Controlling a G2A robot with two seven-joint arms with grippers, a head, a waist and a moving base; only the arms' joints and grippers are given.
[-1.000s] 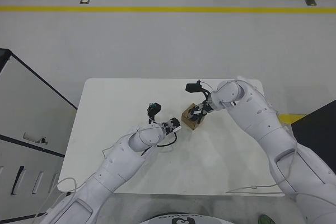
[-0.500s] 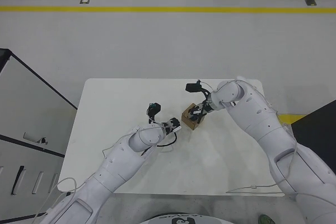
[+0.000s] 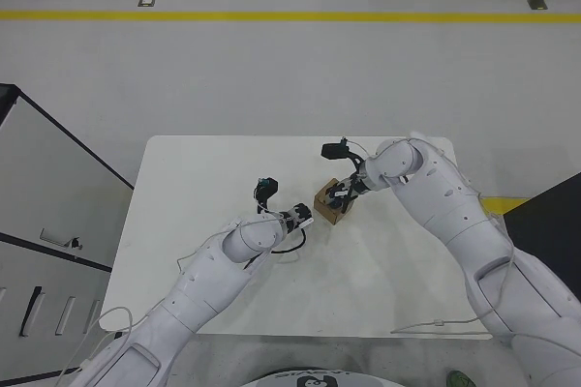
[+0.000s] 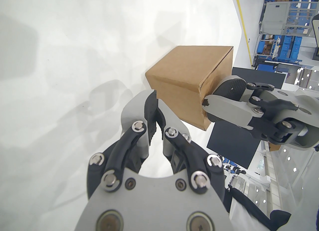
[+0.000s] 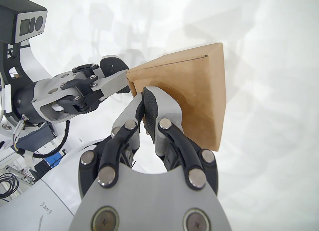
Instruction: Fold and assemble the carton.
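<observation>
A small brown carton [image 3: 331, 203] stands closed as a box near the middle of the white table [image 3: 203, 193]. My left gripper [image 3: 307, 219] is at its near-left side, shut with nothing between its fingers, the tips [image 4: 155, 107] against the carton's [image 4: 189, 85] lower edge. My right gripper [image 3: 346, 195] is at the opposite side, also shut, its tips [image 5: 147, 100] pressed to the carton's [image 5: 194, 87] face by a corner seam. In the left wrist view the right gripper [image 4: 216, 100] touches the carton's corner. In the right wrist view the left gripper [image 5: 117, 77] meets the carton's other corner.
A grey cabinet with a black top [image 3: 19, 145] stands off the table's left side. A dark panel [image 3: 562, 213] is beyond the right edge. The table has free room all around the carton.
</observation>
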